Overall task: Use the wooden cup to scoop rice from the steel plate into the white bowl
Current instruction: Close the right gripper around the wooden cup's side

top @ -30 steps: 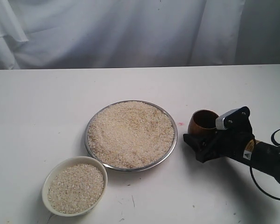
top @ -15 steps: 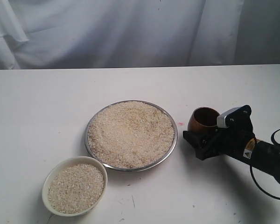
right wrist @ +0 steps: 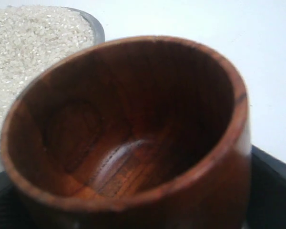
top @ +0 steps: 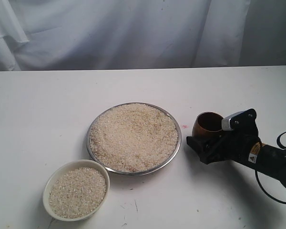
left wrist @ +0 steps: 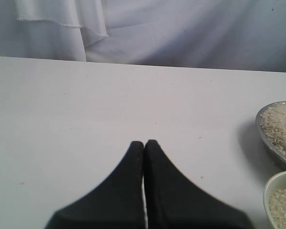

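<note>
Empty, the wooden cup (top: 207, 123) sits right of centre on the bench (top: 62, 105), just beside the steel plate (top: 179, 140), probably handy for scooping rice (top: 133, 136); the right claw (top: 209, 136) flanks it, pinching or loose I cannot tell.

Cup (right wrist: 133, 133): glossy reddish-brown wood, grain visible inside. Plate (top: 179, 138): shiny bare metal rim. Bowl (top: 78, 163) by plate: smooth cream-white, slight sheen. Rice (top: 133, 136): matt, granular. Worktop (top: 47, 105): matt white, faint scuffs near plate. Backdrop (top: 109, 33) behind plate: creased white cloth. Left claw (left wrist: 144, 144): matt black.
</note>
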Available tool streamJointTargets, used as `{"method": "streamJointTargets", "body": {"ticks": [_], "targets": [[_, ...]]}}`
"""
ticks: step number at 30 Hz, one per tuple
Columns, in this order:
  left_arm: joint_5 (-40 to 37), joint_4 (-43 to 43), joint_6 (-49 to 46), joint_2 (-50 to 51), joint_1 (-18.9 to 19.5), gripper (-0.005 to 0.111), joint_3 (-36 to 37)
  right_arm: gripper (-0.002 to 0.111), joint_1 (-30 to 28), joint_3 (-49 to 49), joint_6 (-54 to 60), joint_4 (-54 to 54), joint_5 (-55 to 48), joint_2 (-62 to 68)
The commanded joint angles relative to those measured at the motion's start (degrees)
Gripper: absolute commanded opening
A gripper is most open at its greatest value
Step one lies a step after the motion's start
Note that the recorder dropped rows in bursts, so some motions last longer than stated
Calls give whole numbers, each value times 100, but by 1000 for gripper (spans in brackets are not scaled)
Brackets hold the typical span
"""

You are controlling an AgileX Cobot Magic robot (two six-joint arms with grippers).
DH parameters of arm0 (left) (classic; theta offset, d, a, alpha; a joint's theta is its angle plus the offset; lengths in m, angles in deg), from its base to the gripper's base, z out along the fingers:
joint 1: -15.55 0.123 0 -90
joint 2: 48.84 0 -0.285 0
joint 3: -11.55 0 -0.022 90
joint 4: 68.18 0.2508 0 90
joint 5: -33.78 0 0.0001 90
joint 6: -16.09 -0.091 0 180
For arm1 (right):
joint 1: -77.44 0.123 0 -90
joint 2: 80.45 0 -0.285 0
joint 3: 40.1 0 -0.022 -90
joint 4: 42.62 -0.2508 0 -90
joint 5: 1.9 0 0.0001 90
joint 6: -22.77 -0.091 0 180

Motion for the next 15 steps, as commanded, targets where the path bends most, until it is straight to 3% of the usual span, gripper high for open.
{"method": "streamJointTargets", "body": {"ticks": [1, 15], "targets": [[81, 6, 3, -24, -15, 0, 28, 85, 4, -19, -122, -41, 19, -7], [81, 6, 3, -24, -15, 0, 28, 85, 4, -19, -100, -210, 346, -7]]}}
